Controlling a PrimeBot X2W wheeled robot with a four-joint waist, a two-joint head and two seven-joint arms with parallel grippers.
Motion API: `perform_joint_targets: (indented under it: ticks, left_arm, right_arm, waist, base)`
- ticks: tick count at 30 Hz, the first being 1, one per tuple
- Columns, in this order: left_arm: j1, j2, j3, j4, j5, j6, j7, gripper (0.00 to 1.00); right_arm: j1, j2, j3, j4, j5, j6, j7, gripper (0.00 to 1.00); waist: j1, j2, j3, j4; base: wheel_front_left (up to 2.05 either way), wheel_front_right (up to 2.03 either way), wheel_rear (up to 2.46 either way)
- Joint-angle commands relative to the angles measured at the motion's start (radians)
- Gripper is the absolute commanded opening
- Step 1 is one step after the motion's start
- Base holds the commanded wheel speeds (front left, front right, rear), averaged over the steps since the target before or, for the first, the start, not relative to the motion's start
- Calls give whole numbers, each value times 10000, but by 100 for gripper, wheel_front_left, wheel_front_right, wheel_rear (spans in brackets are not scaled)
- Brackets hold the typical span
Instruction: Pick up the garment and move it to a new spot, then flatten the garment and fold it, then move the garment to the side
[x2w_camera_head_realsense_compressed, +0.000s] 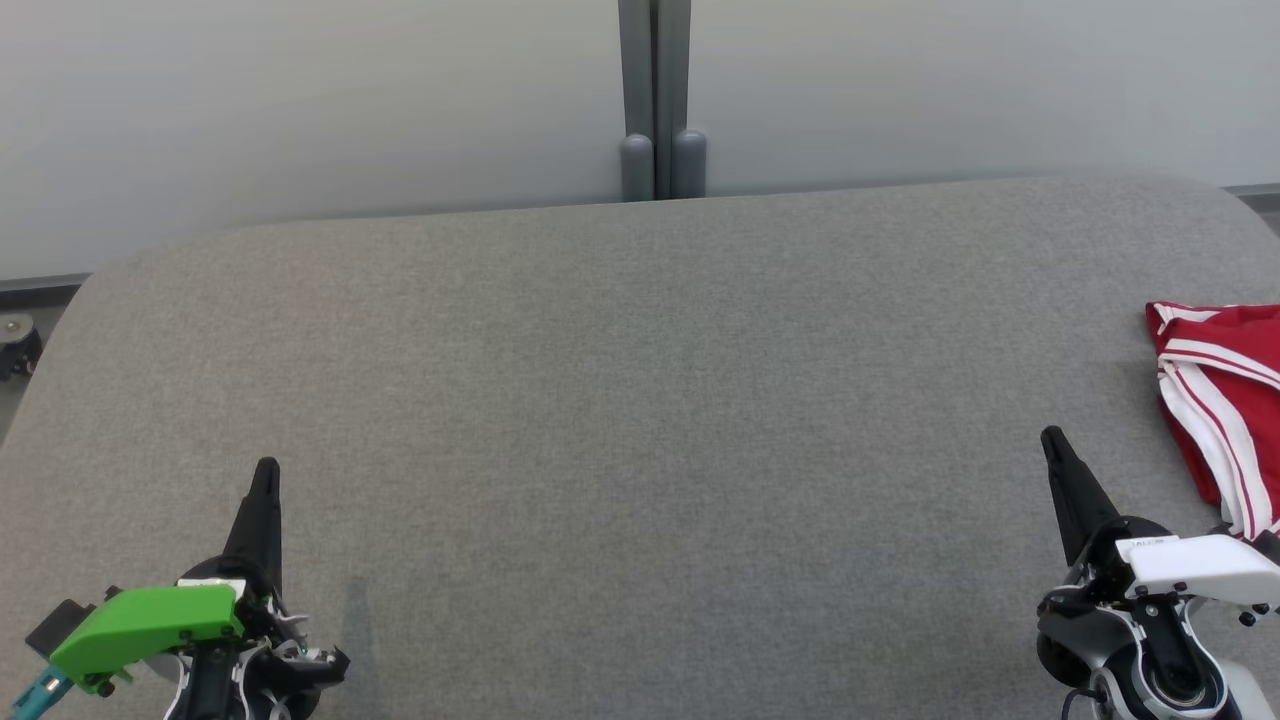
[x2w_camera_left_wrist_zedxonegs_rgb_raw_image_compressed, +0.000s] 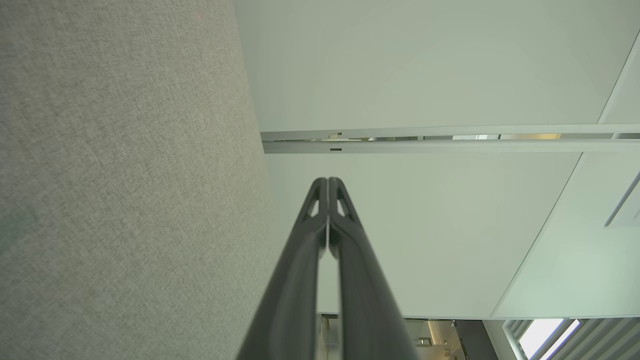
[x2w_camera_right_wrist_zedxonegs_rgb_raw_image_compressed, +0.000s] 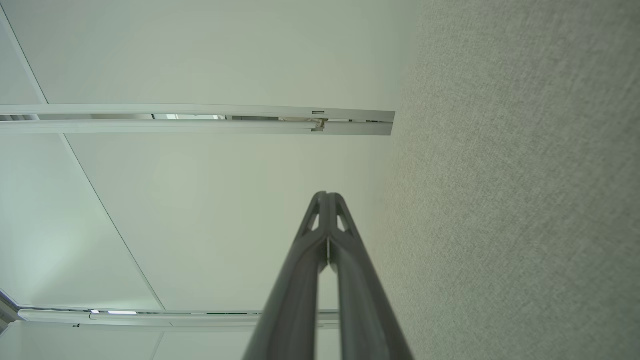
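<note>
So 1 red white-striped fabric garment (x2w_camera_head_realsense_compressed: 1225, 400) sits at 3 o'clock on the grey cloth-covered table (x2w_camera_head_realsense_compressed: 640, 400), with 2 grippers, left gripper (x2w_camera_head_realsense_compressed: 266, 472) at 7 o'clock, right gripper (x2w_camera_head_realsense_compressed: 1050, 438) at 5, both pinched closed and empty.

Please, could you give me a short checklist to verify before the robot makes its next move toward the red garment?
1. Garment lies on the table: ok.
2. Whole garment in sight: not ok, the right edge of the head view cuts it off.
3. Right tool holds nothing: ok.
4. Right tool open for a grasp: not ok, its fingers are shut together.
5. Left tool shut, holding nothing and far from the garment: ok.
6. Way from right tool to garment is free: ok, only bare table lies between them.
</note>
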Motion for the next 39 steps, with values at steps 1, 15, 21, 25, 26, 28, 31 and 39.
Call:
perform_joint_targets:
  ticks: [1,15,21,25,26,28,31,39]
  left_arm:
    - [-131,73,17,-39,-33,-42,36,0]
    - [-130,73,16,-38,-35,-42,37,0]
    - [-130,73,16,-38,-36,-42,36,0]
    - [-130,73,15,-38,-36,-42,35,0]
    - [-130,73,15,-38,-36,-42,35,0]
    - [-130,73,15,-38,-36,-42,35,0]
    - [-130,72,15,-38,-36,-42,34,0]
    - [-130,72,15,-38,-36,-42,34,0]
  right_arm:
    - [130,-53,-21,-34,19,0,37,0]
    - [130,-53,-21,-34,19,0,37,0]
    - [130,-53,-21,-34,19,0,37,0]
    - [130,-53,-21,-34,19,0,37,0]
    - [130,-53,-21,-34,19,0,37,0]
    - [130,-53,-21,-34,19,0,37,0]
    - [130,-53,-21,-34,19,0,37,0]
    - [129,-53,-21,-34,19,0,36,0]
  waist:
    - [0,0,0,0]
    - [0,0,0,0]
    - [0,0,0,0]
    - [0,0,0,0]
    - [0,0,0,0]
    - [0,0,0,0]
    - [0,0,0,0]
    - [0,0,0,0]
  base:
    - [0,0,0]
    - [0,0,0]
    - [0,0,0]
    - [0,0,0]
    - [0,0,0]
    - [0,0,0]
    - [0,0,0]
    - [0,0,0]
